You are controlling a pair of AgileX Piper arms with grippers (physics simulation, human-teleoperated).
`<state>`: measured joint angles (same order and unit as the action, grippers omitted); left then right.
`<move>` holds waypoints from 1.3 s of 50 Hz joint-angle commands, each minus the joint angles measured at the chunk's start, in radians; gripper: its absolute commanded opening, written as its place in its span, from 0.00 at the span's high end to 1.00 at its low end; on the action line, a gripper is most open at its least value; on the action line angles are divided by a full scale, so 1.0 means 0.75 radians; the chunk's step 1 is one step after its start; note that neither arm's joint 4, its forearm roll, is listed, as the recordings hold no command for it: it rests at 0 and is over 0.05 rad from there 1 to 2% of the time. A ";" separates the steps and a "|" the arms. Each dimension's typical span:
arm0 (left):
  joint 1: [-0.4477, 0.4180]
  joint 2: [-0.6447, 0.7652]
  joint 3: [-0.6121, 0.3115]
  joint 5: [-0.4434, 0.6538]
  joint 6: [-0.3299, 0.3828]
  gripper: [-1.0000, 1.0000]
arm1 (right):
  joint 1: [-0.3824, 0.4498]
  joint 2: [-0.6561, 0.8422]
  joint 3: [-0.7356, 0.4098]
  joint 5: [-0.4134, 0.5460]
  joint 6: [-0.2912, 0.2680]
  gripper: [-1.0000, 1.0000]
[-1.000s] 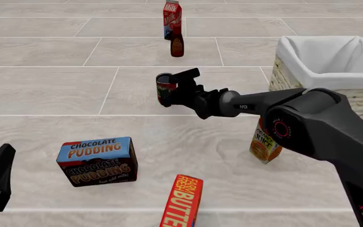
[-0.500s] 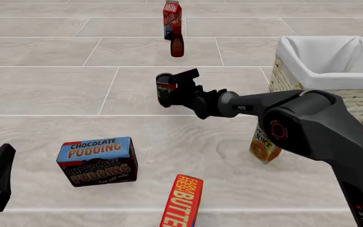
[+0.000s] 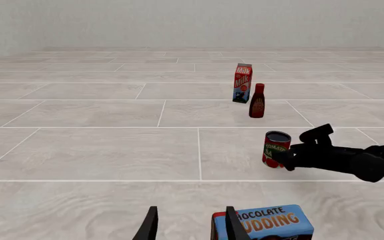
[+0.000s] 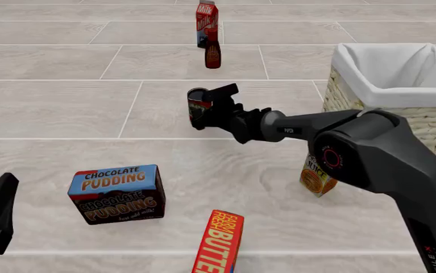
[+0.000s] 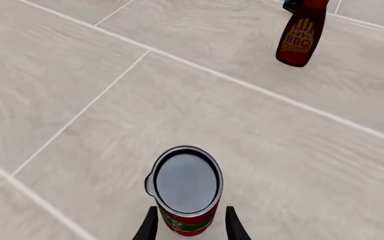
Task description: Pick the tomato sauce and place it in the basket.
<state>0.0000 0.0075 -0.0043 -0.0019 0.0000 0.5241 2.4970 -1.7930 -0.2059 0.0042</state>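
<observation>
The right gripper point(image 4: 202, 108) has its fingers open at the upright tomato sauce point(image 4: 196, 106) (mid-floor, left of the basket point(image 4: 399, 85)). The left gripper point(image 3: 190, 226) sits low beside the chocolate pudding box point(image 4: 117, 194), fingers apart.

"CHOCOLATE PUDDING" twice on the blue-and-brown box point(image 4: 116, 194). Right of that box: "FARM FRESH BUTTER" on the red-orange carton point(image 4: 219, 241); "JUICE" on the orange carton point(image 4: 318, 176), partly hidden. Beyond it: "BBQ" on the brown bottle point(image 5: 301, 36); "MILK" on the tall carton point(image 3: 243, 83).
</observation>
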 commanded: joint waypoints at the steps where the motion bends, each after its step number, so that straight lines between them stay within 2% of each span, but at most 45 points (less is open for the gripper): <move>1: 0.000 0.000 0.000 0.000 0.000 0.00 | -0.001 0.013 -0.022 0.011 0.003 0.00; 65: 0.000 0.000 0.000 0.000 0.000 0.00 | 0.009 0.065 -0.103 0.063 0.008 0.00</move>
<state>0.0000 0.0075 -0.0043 -0.0019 0.0000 0.5304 2.5422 -1.8614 -0.1649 0.0109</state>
